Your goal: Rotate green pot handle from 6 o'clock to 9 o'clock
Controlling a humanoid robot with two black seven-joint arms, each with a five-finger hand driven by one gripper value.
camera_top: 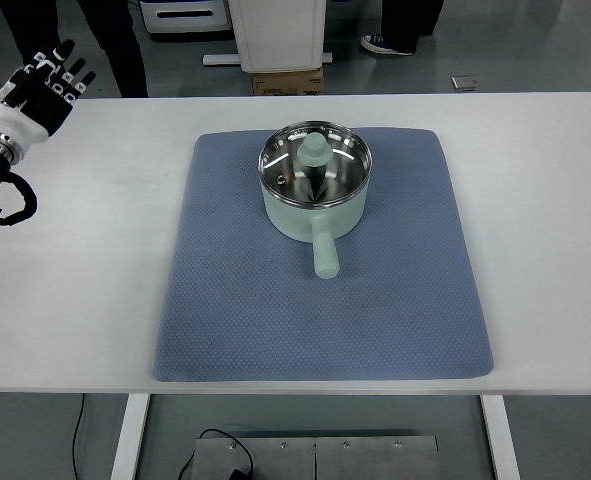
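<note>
One pot point(315, 195) on the mat point(235, 300), handle point(325, 252) at 6 o'clock — left robot hand point(40, 85) well apart at counter point(555, 200) edge, fingers spread, empty.

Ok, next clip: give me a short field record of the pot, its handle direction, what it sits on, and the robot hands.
pot: green pot, glass lid on, upright
handle: handle points toward the camera, 6 o'clock, not yet turned
surface: blue mat on white table
left robot hand: left robot hand at the table's far left corner, fingers open, holding nothing
right robot hand: not in view
</note>
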